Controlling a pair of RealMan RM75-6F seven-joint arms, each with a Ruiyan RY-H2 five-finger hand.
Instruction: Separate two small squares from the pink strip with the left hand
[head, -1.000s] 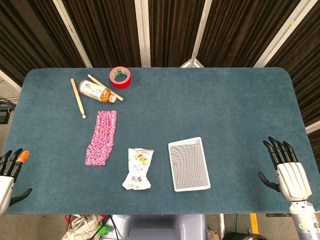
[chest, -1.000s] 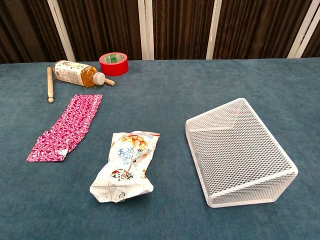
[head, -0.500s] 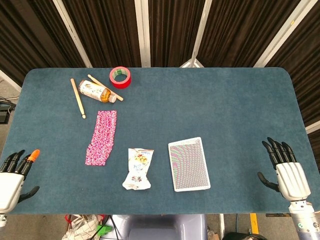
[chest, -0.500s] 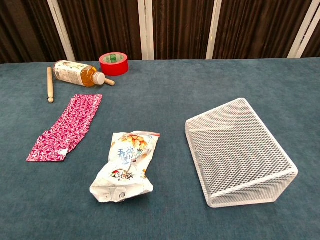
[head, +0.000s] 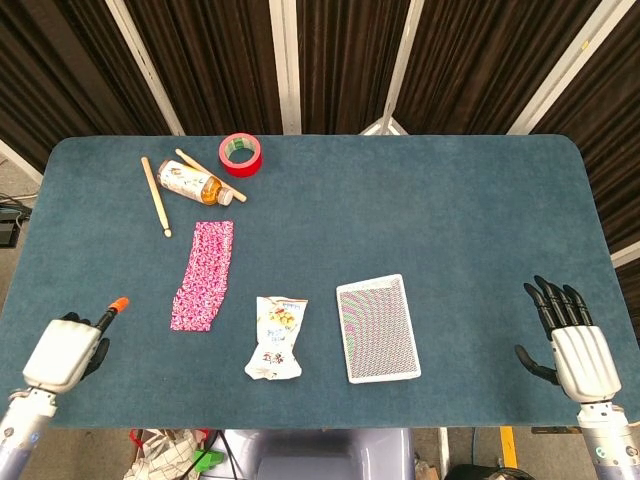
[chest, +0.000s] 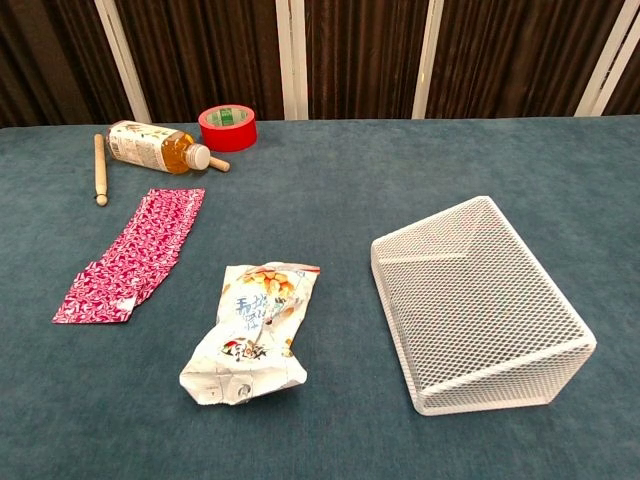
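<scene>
Strip lies flat left of centre, untouched. Left hand near the front-left desk edge, empty, fingers mostly curled with one extended; right hand empty, spread wide. Risk: thin strip slides or bunches under a pinch. Snack bag sits close right; open cloth lies between hand and strip.

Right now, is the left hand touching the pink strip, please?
Apart: the head view shows bare table between the left hand and the pink strip.
</scene>
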